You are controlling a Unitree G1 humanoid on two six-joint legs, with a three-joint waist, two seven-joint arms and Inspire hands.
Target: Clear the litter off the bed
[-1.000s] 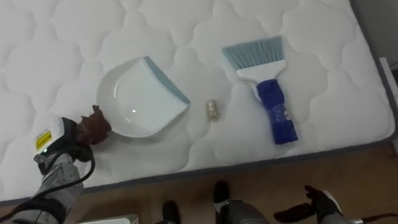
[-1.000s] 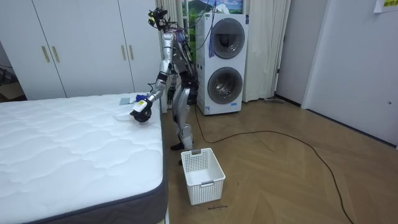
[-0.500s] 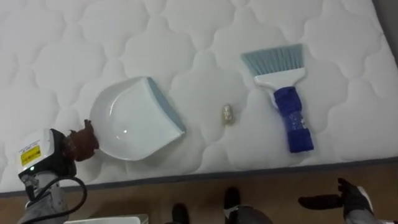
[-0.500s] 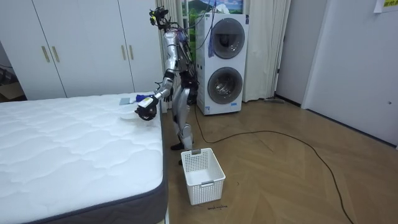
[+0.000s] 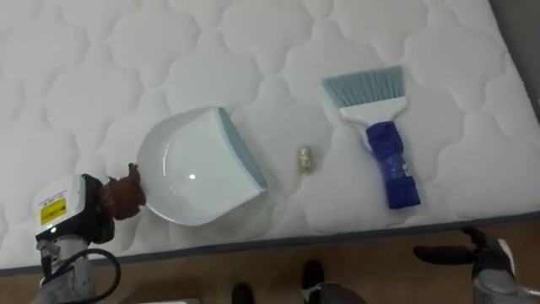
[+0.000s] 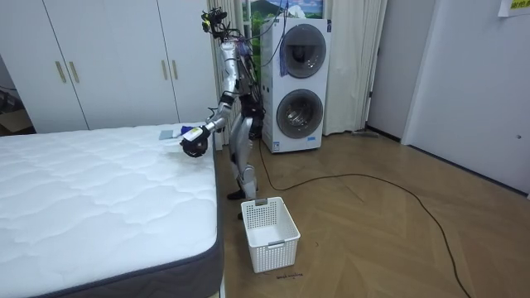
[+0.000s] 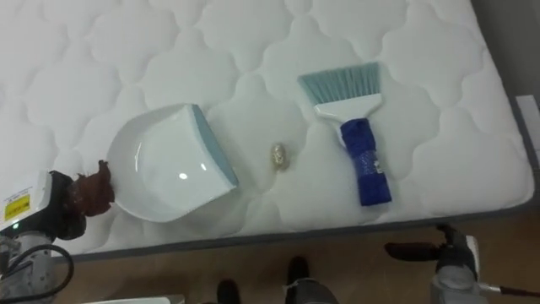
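A white dustpan [image 5: 194, 173] with a blue-grey lip lies on the quilted white mattress [image 5: 101, 76], lip pointing right. My left hand [image 5: 122, 196] is shut on its handle at the pan's left end, near the mattress's front edge. A small pale scrap [image 5: 305, 159] lies just right of the lip. Further right rests a hand brush [image 5: 384, 152] with a blue handle and light blue bristles, untouched. My right hand [image 5: 447, 253] hangs below the mattress edge at the lower right, fingers straight and holding nothing.
I stand at the bed's [image 6: 99, 199] far corner, in front of two stacked washing machines [image 6: 300, 83]. A white plastic basket [image 6: 269, 232] sits on the wooden floor by the bed's side. White wardrobes [image 6: 108, 62] line the wall behind the bed.
The eye view has shifted a little. Compared with half a second ago, the dustpan's lip is nearer the scrap. The brush and the scrap lie as before.
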